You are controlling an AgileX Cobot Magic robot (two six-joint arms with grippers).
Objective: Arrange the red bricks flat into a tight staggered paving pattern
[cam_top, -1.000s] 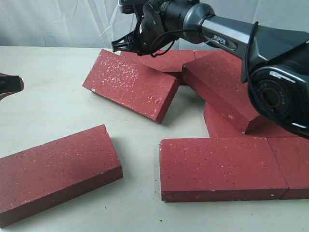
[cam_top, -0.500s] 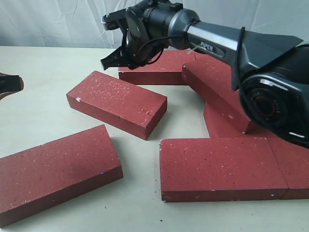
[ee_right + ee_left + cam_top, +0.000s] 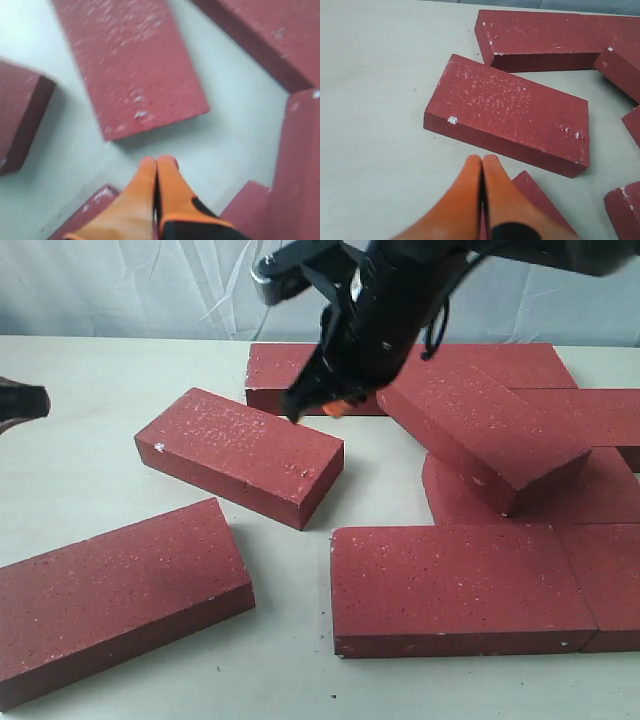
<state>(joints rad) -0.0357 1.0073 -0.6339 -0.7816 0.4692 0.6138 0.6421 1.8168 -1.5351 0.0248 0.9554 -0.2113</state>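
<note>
Several red bricks lie on the pale table. One loose brick (image 3: 240, 455) (image 3: 512, 112) (image 3: 132, 65) lies flat and askew left of centre. My right gripper (image 3: 300, 412) (image 3: 158, 161) hovers shut and empty over the bare gap between that brick and the back brick (image 3: 300, 375). A tilted brick (image 3: 480, 435) leans across others on the right. A flat brick (image 3: 460, 590) lies in front, with another (image 3: 115, 600) at the near left. My left gripper (image 3: 481, 159) is shut and empty, short of the loose brick; it barely shows at the left edge (image 3: 20, 405).
More red bricks (image 3: 590, 420) lie flat at the back right and front right (image 3: 610, 580). A white curtain (image 3: 120, 285) closes off the back. Bare table (image 3: 90, 370) lies at the back left.
The loose brick, propped on the back brick a second ago, now lies flat on the table. My right gripper has swung from the far side to the gap by that brick's corner.
</note>
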